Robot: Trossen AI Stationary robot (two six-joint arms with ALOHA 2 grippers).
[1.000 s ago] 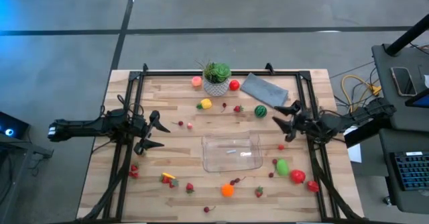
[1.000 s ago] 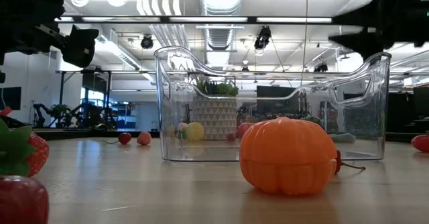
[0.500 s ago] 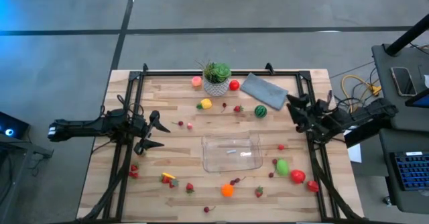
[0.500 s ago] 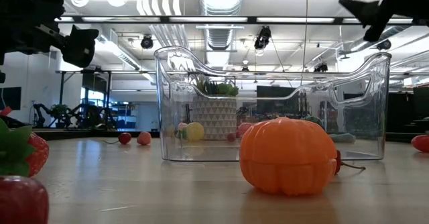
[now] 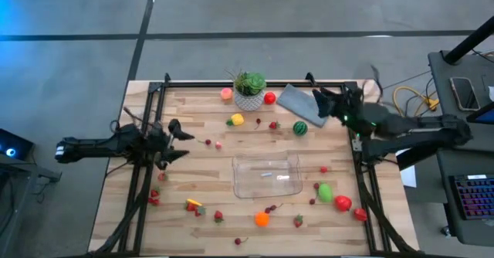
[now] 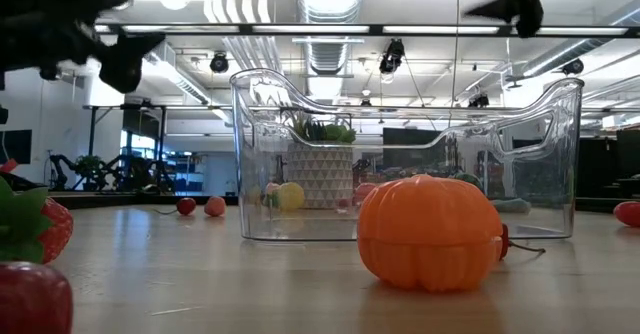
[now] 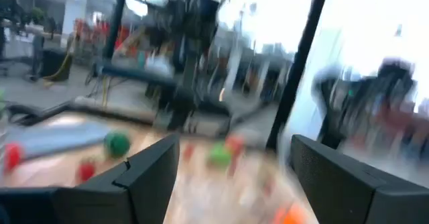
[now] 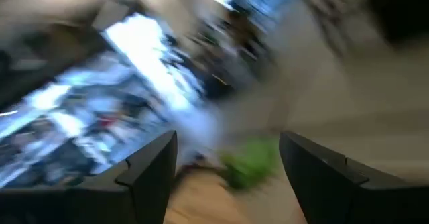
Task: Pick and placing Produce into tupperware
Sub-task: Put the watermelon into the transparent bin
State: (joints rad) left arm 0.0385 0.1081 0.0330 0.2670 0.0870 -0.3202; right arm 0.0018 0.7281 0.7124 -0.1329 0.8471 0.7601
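The clear tupperware (image 5: 267, 174) stands in the middle of the wooden table, and the low view looks through its wall (image 6: 400, 154). Produce lies scattered around it: an orange fruit (image 5: 262, 219) (image 6: 430, 232) near the front, a green one (image 5: 325, 192), a red tomato (image 5: 343, 203), the striped melon (image 5: 299, 127), a yellow piece (image 5: 237, 120) and strawberries. My left gripper (image 5: 179, 140) (image 7: 231, 177) hovers open at the table's left side. My right gripper (image 5: 319, 105) (image 8: 228, 177) hangs open, high above the far right part of the table, near the melon. Neither holds anything.
A potted plant (image 5: 249, 88) and a folded grey cloth (image 5: 303, 101) sit at the far edge. A black frame (image 5: 147, 134) runs along the table's sides. Red pieces (image 5: 154, 197) lie at the near left. Two small reddish fruits lie between the tupperware and my left gripper.
My right gripper has risen well above the table and swung toward the far edge, rolling as it went; its gap has stayed the same. My left gripper has tipped upward and rolled a little in place. No produce has moved.
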